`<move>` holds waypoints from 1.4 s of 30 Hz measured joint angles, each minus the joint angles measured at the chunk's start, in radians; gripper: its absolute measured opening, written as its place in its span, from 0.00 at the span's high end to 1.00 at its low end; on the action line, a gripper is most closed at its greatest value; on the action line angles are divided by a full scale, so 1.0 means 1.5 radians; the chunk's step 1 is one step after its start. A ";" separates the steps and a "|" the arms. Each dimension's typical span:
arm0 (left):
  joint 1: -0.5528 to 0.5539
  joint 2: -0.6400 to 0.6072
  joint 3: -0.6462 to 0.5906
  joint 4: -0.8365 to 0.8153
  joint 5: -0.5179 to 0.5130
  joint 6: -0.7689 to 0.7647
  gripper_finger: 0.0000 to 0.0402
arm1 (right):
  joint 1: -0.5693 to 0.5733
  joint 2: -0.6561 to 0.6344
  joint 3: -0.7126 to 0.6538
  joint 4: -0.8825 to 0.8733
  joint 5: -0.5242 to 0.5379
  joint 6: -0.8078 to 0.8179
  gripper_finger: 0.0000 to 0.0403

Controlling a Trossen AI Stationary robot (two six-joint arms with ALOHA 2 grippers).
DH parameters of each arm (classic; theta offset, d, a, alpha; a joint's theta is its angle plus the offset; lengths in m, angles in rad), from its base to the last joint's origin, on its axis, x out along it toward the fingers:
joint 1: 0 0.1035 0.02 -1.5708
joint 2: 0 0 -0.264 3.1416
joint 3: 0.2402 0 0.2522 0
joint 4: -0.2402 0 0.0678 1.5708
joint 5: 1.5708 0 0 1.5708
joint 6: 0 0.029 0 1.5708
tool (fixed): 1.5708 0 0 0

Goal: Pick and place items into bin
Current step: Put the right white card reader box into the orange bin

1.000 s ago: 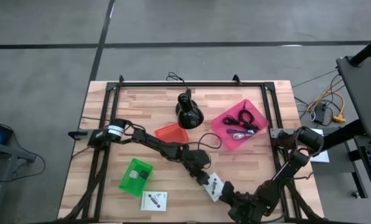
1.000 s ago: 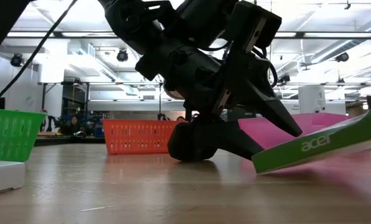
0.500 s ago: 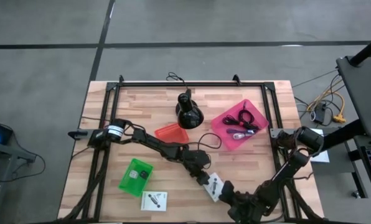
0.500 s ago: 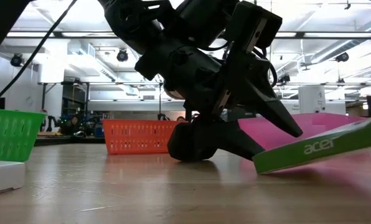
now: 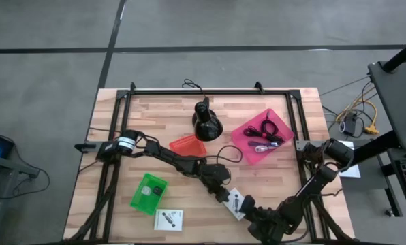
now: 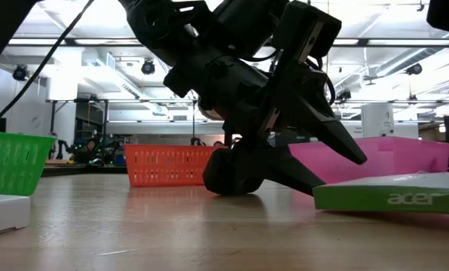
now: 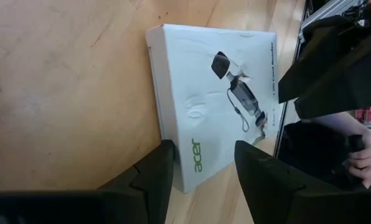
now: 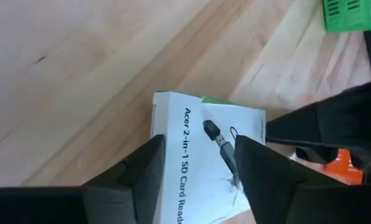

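A flat white card box (image 5: pixel 236 202) with a green "acer" edge (image 6: pixel 390 199) lies on the wood table near its front edge. My left gripper (image 5: pixel 225 195) comes at the box's left end slanting down. It is open, with a corner of the box (image 7: pixel 201 168) showing between the fingers. My right gripper (image 5: pixel 249 207) is open at the box's other end, its fingers spread over the printed top face (image 8: pixel 198 143). The pink bin (image 5: pixel 238 133) at the back right holds black coiled cables (image 5: pixel 268 128) and a purple cord (image 5: pixel 261 145). My left gripper's lower fingertip (image 6: pixel 313 187) stands right at the box's left end (image 6: pixel 319 197), and the upper finger (image 6: pixel 356 156) is clear above it. Whether the lower finger touches the box, I cannot tell. Whether my right gripper touches the box, I cannot tell.
An orange basket (image 5: pixel 187 145) and the black cone-shaped stand (image 5: pixel 206 121) sit behind the left arm. A green basket (image 5: pixel 148 192) and a second white card box (image 5: pixel 168 220) lie at the front left. Bare wood lies between the box and the pink bin.
The box was tilted, with its right end raised. That end has come down and the box now lies flat on the table. Its left end, by my left gripper, stayed where it was. My left gripper kept still.
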 joint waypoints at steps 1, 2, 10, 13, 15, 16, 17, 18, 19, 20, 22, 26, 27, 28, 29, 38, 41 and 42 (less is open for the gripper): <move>0.000 0.000 0.000 0.000 0.000 0.000 0.62 | 0.000 0.000 0.003 -0.006 0.000 0.008 0.53; 0.000 0.000 0.000 0.000 0.000 0.000 0.62 | 0.002 0.000 0.006 -0.013 0.000 0.017 0.52; 0.000 0.000 0.000 -0.002 0.000 0.012 0.62 | 0.022 0.000 0.025 -0.062 -0.009 0.063 0.46; 0.000 0.000 0.000 -0.002 0.000 0.012 0.62 | 0.032 0.000 0.028 -0.080 -0.013 0.083 0.46; 0.000 0.000 0.000 -0.002 0.000 0.012 0.62 | 0.037 0.000 0.027 -0.088 -0.016 0.095 0.46; 0.000 0.000 0.000 -0.002 0.000 0.012 0.62 | 0.039 0.000 0.026 -0.089 -0.018 0.102 0.46; 0.000 0.000 0.000 -0.002 0.000 0.012 0.62 | 0.040 0.000 0.025 -0.088 -0.024 0.106 0.46; 0.000 0.000 0.000 -0.002 0.000 0.012 0.62 | 0.040 0.000 0.023 -0.087 -0.033 0.110 0.46; 0.000 0.000 0.000 -0.002 0.000 0.012 0.62 | 0.041 0.000 0.020 -0.087 -0.036 0.114 0.46; 0.000 0.000 0.000 -0.002 0.000 0.012 0.62 | 0.042 0.002 0.018 -0.087 -0.036 0.119 0.46; 0.000 0.000 0.000 -0.001 0.000 0.012 0.62 | 0.042 0.007 0.010 -0.086 -0.035 0.123 0.46; 0.000 0.000 0.000 -0.001 0.000 0.012 0.62 | 0.042 0.026 0.000 -0.086 -0.023 0.122 0.46; 0.000 0.000 0.000 -0.001 0.000 0.012 0.62 | 0.042 0.031 0.000 -0.084 -0.015 0.121 0.46; 0.000 0.000 0.000 0.000 -0.001 0.012 0.62 | 0.042 0.036 0.000 -0.082 -0.003 0.117 0.46; 0.000 0.000 0.000 0.001 -0.001 0.012 0.62 | 0.042 0.044 0.001 -0.079 0.016 0.113 0.46; 0.000 0.000 -0.001 0.007 0.011 0.013 0.62 | 0.039 0.070 0.002 -0.078 0.110 0.072 0.46; 0.000 0.000 -0.003 0.009 0.015 0.014 0.62 | 0.039 0.058 0.000 -0.074 0.120 0.065 0.46; 0.000 0.000 -0.003 0.009 0.015 0.015 0.62 | 0.039 0.053 -0.002 -0.078 0.124 0.066 0.46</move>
